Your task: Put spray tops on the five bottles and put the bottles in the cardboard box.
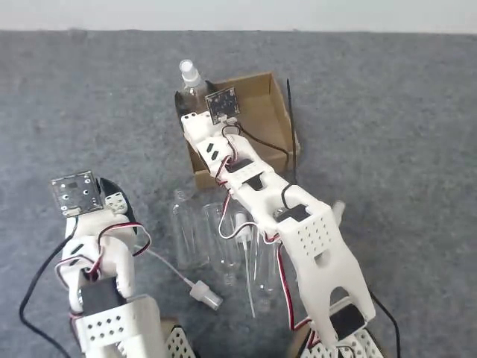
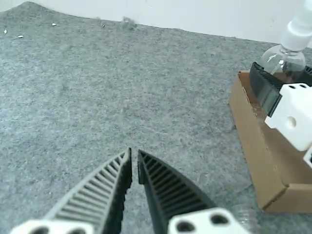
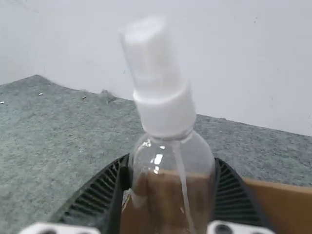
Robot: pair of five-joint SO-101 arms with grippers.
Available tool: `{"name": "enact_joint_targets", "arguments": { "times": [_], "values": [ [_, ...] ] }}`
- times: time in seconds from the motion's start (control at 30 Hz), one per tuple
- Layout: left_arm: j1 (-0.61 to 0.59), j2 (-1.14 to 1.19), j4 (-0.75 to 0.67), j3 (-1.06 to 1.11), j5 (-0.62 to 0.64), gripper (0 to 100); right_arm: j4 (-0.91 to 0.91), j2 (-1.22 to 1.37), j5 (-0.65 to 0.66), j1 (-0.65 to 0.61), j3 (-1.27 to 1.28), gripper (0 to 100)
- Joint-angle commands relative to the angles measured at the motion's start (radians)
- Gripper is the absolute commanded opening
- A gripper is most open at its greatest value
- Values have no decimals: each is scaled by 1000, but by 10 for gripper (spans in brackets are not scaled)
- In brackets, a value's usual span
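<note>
Early | right end effector (image 3: 168,187) grips capped bottle (image 3: 163,117) at cardboard box (image 1: 274,104) rim | left end effector (image 2: 135,163) narrow, empty | other bottles (image 1: 190,231) seemingly uncapped

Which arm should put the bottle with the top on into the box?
Right. The right gripper holds the capped bottle at the edge of the cardboard box. The left gripper is shut and empty over the carpet.

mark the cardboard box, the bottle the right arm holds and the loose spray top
cardboard box (image 1: 267,110): high view, bare inner floor
bottle (image 3: 168,161): right wrist view, clear shoulder
loose spray top (image 1: 205,292): high view, white head
</note>
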Motion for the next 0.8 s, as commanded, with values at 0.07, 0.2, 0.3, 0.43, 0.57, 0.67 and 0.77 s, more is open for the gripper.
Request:
{"name": "enact_joint_targets", "arguments": {
  "times": [0.07, 0.2, 0.3, 0.43, 0.57, 0.67, 0.77],
  "values": [
    [2, -17, -26, -8, -8, 12, 70, -38, 15, -8, -49, 282],
    [2, -17, -28, -8, -8, 12, 68, -82, 14, -8, -9, 282],
    [2, -17, -29, -8, -8, 12, 68, -148, 14, -27, 55, 282],
    [2, -17, -29, -8, -8, 12, 68, -243, 12, -61, 158, 282],
    [2, -17, -31, -8, -8, 12, 68, -311, 14, -79, 235, 282],
    [2, -17, -31, -8, -8, 12, 68, -349, 15, -79, 284, 282],
    [2, -17, -31, -8, -8, 12, 73, -390, 17, -71, 334, 281]
  ]
}}
